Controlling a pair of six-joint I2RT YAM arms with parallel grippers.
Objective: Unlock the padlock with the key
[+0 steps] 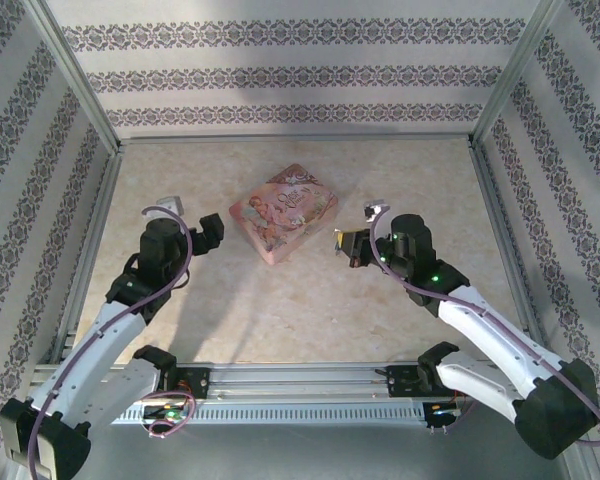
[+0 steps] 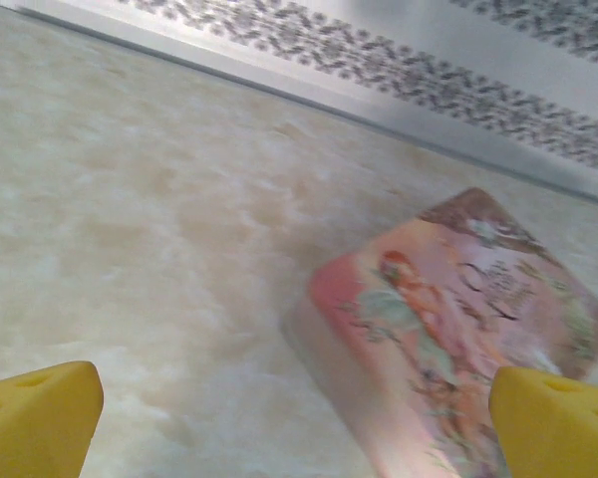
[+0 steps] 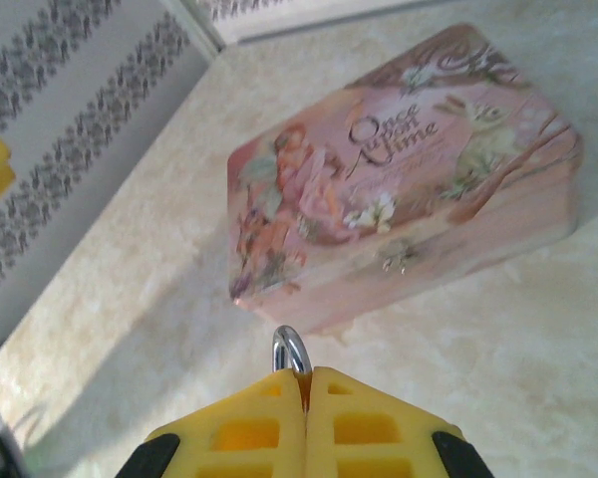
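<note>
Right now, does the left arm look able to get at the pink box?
Probably yes. The left gripper stands open beside the pink box, facing it, with bare table between them and nothing in the way.

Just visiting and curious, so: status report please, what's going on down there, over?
Left fingers wide open, empty. Right fingers shut on silvery loop; padlock or key, unclear. Pink box lies between the arms.

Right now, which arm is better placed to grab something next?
Left. The left arm has its jaws wide open and empty, near the pink box. The right arm has its jaws shut on what looks like the padlock, its silvery loop poking out.
</note>
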